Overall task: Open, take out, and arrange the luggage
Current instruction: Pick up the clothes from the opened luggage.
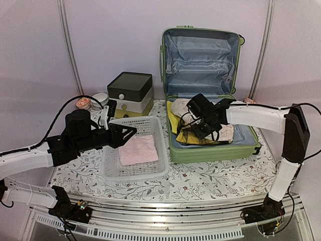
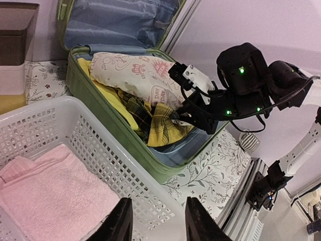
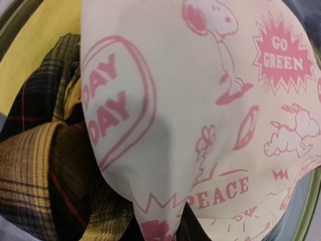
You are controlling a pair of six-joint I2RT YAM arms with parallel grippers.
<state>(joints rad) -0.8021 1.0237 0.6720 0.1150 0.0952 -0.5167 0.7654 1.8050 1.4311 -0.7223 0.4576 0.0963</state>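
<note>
1. While looking down from above, seeing the luggage (image 1: 210, 152) lying open at the far right of the table (image 1: 210, 176); lid standing upright against the back wall, showing pale blue lining; lower half facing up and holding clothes.
2. Noting in that lower half a cream printed cloth (image 3: 200, 100) lying over a dark-and-yellow plaid garment (image 3: 40, 170); also a plain yellow cloth (image 2: 113, 100) lying underneath towards the left side.
3. Finding the right gripper (image 1: 193, 131) reaching into the luggage, hanging right at the cream cloth and the plaid; seeing its dark fingertips at the bottom of its wrist view, closing on the cream cloth.
4. Finding the left gripper (image 2: 158, 221) hovering over the left side of a white mesh basket (image 1: 113, 170); holding its fingers (image 2: 123, 221) apart and carrying nothing.
5. Seeing a folded pink towel (image 1: 138, 149) lying in the basket, just left of the luggage; a dark-lidded drawer box (image 1: 130, 93) sitting behind the basket.
</note>
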